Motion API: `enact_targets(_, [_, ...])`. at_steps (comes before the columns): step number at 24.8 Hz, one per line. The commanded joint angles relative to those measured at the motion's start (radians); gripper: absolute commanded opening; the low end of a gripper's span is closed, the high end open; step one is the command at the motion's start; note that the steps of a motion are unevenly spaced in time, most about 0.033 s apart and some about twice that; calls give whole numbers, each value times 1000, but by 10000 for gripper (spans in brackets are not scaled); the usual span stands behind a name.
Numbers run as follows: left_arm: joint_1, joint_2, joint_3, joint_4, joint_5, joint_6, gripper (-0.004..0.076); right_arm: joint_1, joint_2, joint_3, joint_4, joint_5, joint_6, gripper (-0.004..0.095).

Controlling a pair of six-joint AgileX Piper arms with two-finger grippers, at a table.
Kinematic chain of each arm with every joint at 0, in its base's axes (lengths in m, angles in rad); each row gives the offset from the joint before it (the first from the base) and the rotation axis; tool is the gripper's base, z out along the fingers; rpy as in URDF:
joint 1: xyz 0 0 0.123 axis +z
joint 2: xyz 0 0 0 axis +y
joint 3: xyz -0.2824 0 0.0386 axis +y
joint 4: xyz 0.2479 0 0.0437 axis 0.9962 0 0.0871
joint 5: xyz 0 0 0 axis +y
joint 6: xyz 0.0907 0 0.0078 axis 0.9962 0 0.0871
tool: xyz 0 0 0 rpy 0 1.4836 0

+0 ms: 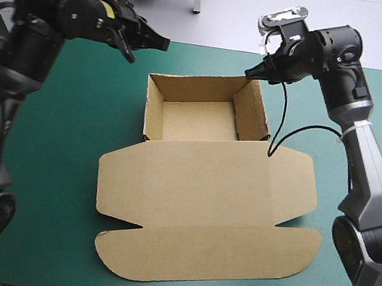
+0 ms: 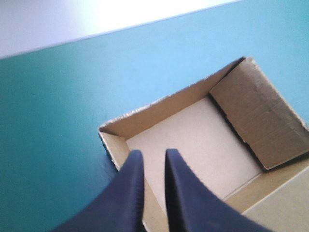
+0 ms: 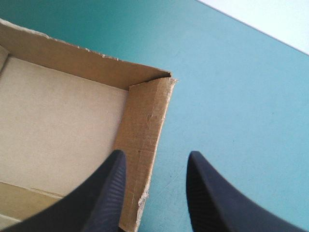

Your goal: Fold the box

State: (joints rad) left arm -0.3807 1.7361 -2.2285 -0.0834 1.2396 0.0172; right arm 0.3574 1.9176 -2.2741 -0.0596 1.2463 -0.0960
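Note:
The brown box stands mid-table as an open tray with four walls raised. Its lid lies flat toward the table's front edge. My left gripper hovers shut, above and beyond the tray's far left corner. In the left wrist view the left gripper holds nothing, and the tray's floor lies ahead of it. My right gripper hangs open just over the far right corner. In the right wrist view the right gripper has its fingers either side of the tray's right wall, without touching it.
The lid's rounded front flap reaches close to the table's front edge. Bare teal-green cover lies left of the box, and more to its right. The table's far edge runs just behind both grippers.

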Motion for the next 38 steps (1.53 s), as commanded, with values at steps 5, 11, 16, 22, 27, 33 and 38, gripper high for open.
enact_targets(5, [-4,-285,-28,-13,46,115,-8,1,-154,-29,-6,6,0,198])
enact_targets(11, [-4,-559,230,42,46,174,-8,3,-178,-16,1,6,0,14])
enact_targets(16, [-4,-831,606,106,-90,130,-8,3,-167,31,-59,6,-2,31])
enact_targets(22, [-4,-1100,1004,136,-275,83,-8,1,-104,46,-40,6,-66,343])
enact_targets(27, [-4,-1263,1262,166,-279,14,-8,-12,10,46,-13,6,-64,441])
enact_targets(33, [-4,-1496,1521,175,-334,-53,-8,-66,196,46,94,6,-45,440])
enact_targets(38, [-4,-1612,1582,200,-321,-55,-8,-67,270,47,166,6,-45,434])
